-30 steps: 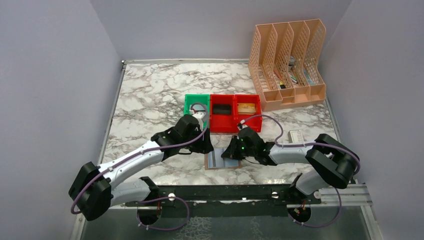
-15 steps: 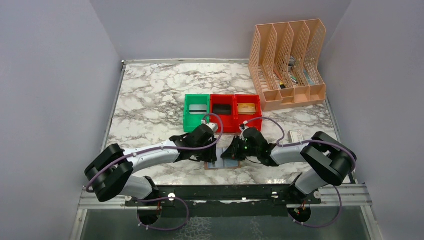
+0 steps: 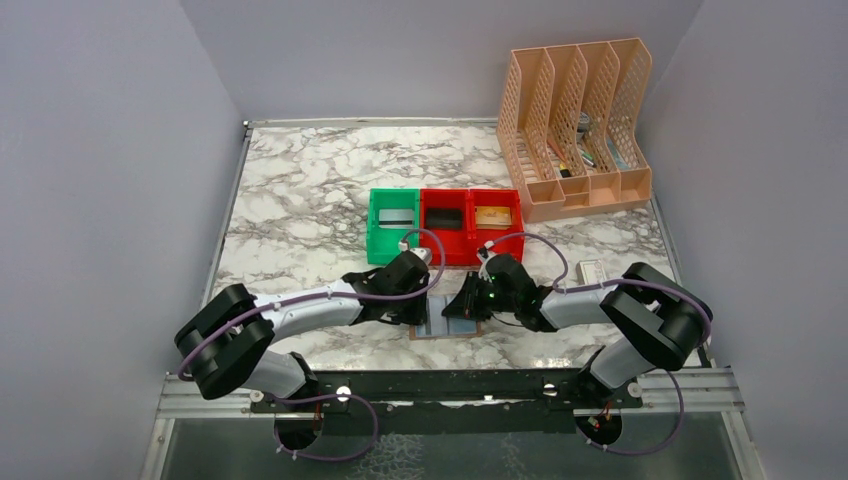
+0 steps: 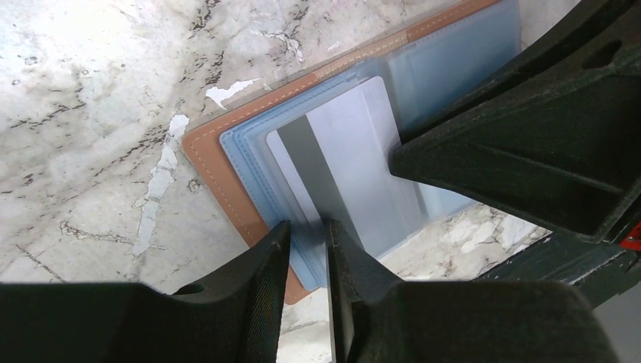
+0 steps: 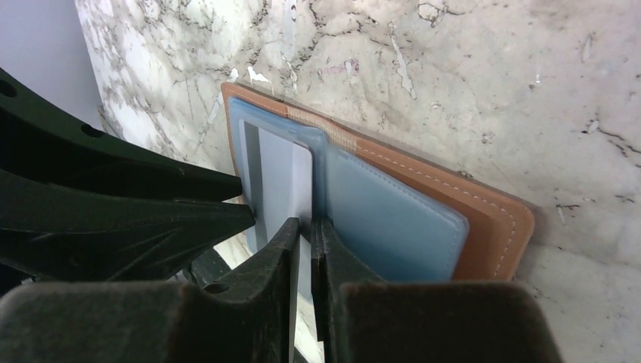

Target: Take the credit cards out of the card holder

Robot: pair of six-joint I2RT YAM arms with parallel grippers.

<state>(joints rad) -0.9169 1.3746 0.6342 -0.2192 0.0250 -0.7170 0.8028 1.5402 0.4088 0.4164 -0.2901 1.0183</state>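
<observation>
The holder lies open on the table, close to its near edge, between both grippers. The right gripper, nearly closed, is at the free edge of a card in it. The left gripper is narrow, astride the edge of the same grey, dark-striped card sticking out of a pocket; whether it clamps is unclear.

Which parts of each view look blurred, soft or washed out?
Left wrist view: glare washes out the marble table at upper left; the silver card smears near the left end effector. Right wrist view: the right end effector is soft, the card holder sharp. Top view: even light, sharp.
</observation>
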